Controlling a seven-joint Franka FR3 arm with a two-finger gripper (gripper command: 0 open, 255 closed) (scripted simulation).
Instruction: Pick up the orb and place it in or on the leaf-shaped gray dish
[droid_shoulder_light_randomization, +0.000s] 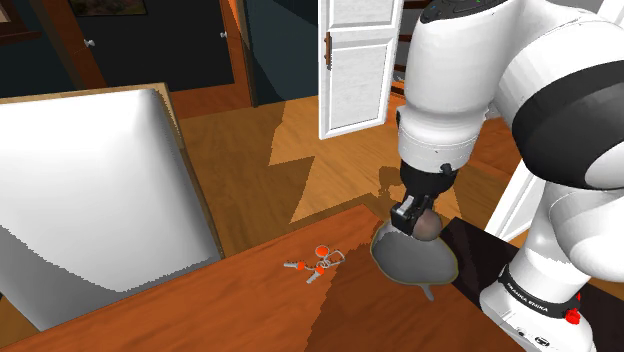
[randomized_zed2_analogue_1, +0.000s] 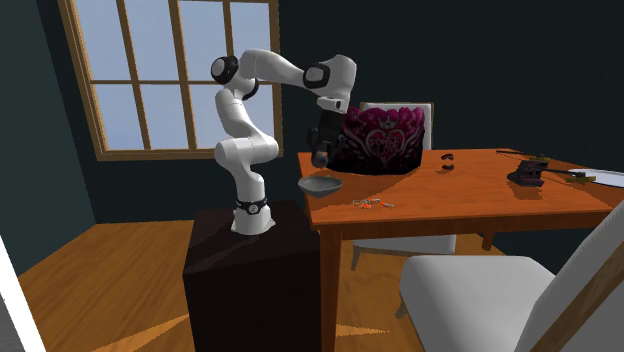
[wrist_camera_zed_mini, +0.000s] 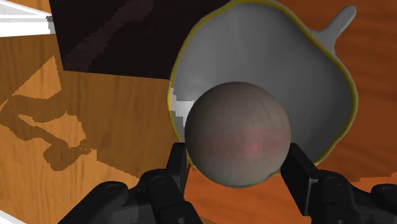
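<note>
A grey-brown orb with a faint pink band sits clasped between my two black fingers. My gripper hangs just above the leaf-shaped grey dish, which rests at the table corner nearest the stand. The orb shows beside the fingers, over the dish's rim. Seen along the gripper, the dish lies below and beyond the orb, with its stem pointing away over the wood. From across the room, my gripper hovers over the dish.
Orange keys lie on the wooden table beside the dish. A large white chair back stands at the shoulder view's left. A dark pink-patterned bag and small dark items sit farther along the table.
</note>
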